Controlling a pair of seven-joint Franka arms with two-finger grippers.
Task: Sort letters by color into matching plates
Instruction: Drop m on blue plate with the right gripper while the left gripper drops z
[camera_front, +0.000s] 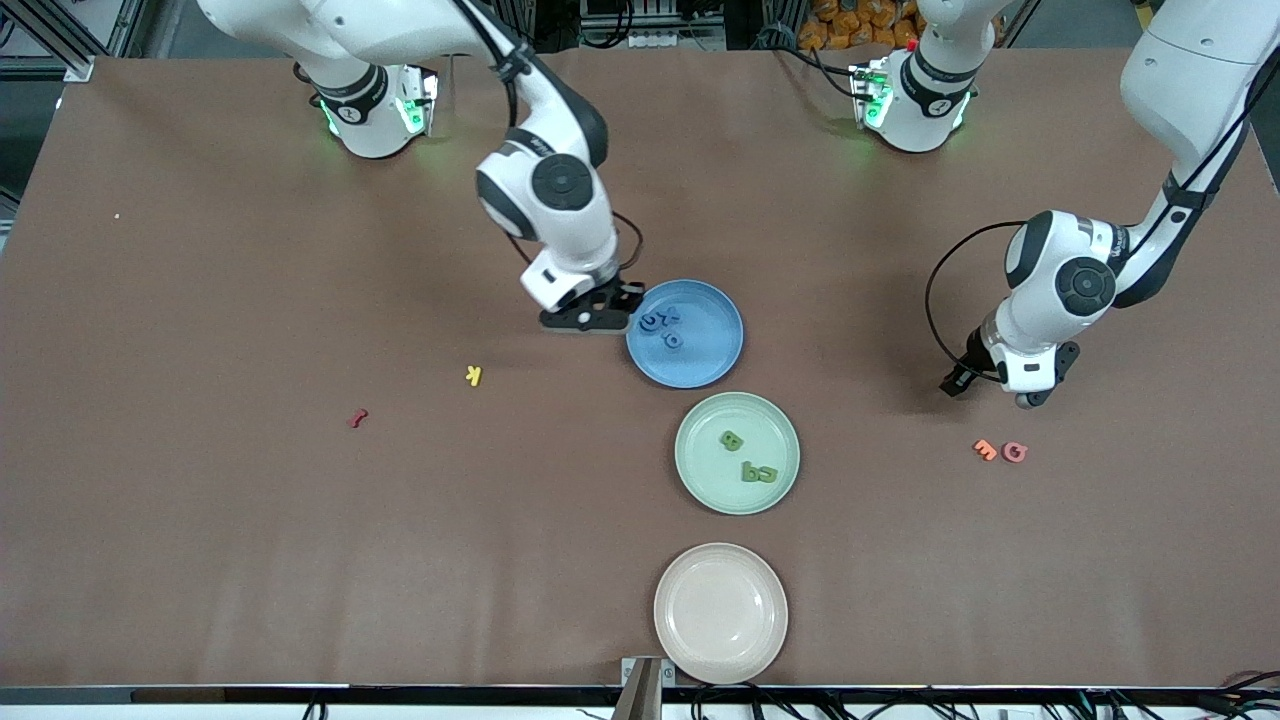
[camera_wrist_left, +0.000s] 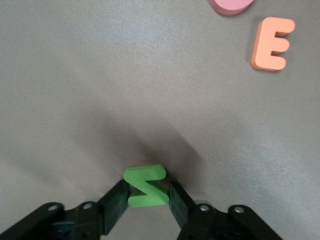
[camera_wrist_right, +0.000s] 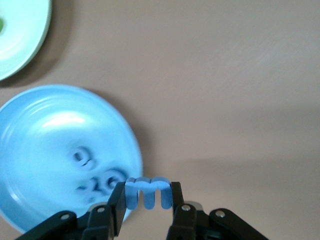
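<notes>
Right wrist view: right gripper (camera_wrist_right: 146, 194) pinches a blue foam letter (camera_wrist_right: 147, 192) at the round blue plate's (camera_wrist_right: 30, 120) rim, ready to drop; left gripper (camera_wrist_left: 148, 192) is closing on a green foam letter (camera_wrist_left: 146, 186), bound next for the mint-green plate (camera_front: 700, 480).

I work in a robotics lab: my two arm bases (camera_front: 375, 100) are bolted to a wide counter (camera_front: 200, 520) under plain brown covering, aluminium framing (camera_front: 60, 40) stands at one corner, and bundled cables (camera_front: 640, 20) trail along its edges.
</notes>
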